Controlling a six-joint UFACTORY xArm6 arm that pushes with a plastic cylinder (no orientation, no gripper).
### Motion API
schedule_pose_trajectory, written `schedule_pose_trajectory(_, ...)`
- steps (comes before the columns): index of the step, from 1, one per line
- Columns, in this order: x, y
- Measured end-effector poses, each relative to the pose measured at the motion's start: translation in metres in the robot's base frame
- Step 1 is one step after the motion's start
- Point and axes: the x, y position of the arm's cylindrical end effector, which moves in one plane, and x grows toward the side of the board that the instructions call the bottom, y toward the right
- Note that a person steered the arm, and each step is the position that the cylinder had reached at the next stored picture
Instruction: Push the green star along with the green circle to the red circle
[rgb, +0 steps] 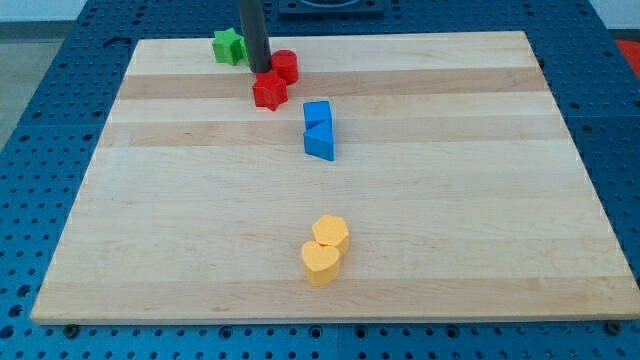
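The green star (227, 45) lies near the board's top edge, left of centre. My rod comes down just to its right, and my tip (261, 71) rests between the green star and the red circle (287, 66), close against the red circle's left side. A red star (269, 90) sits just below my tip and touches the red circle. Only a strip of the green circle can be made out, between the green star and the rod. The rod hides the rest of it.
A blue cube (317, 113) and a blue triangle (320, 143) sit together below and right of the red blocks. A yellow hexagon (330, 232) and a yellow heart (320, 263) touch near the wooden board's (480, 200) bottom centre.
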Motion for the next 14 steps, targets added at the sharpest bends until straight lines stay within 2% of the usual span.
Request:
schedule_pose_trajectory(1, 0.007, -0.037)
schedule_pose_trajectory(2, 0.007, -0.098)
schedule_pose_trajectory(3, 0.003, -0.128)
schedule_pose_trajectory(5, -0.029, -0.119)
schedule_pose_trajectory(8, -0.033, -0.077)
schedule_pose_trajectory(11, -0.050, -0.080)
schedule_pose_trajectory(13, -0.048, -0.054)
schedule_pose_trajectory(14, -0.032, -0.040)
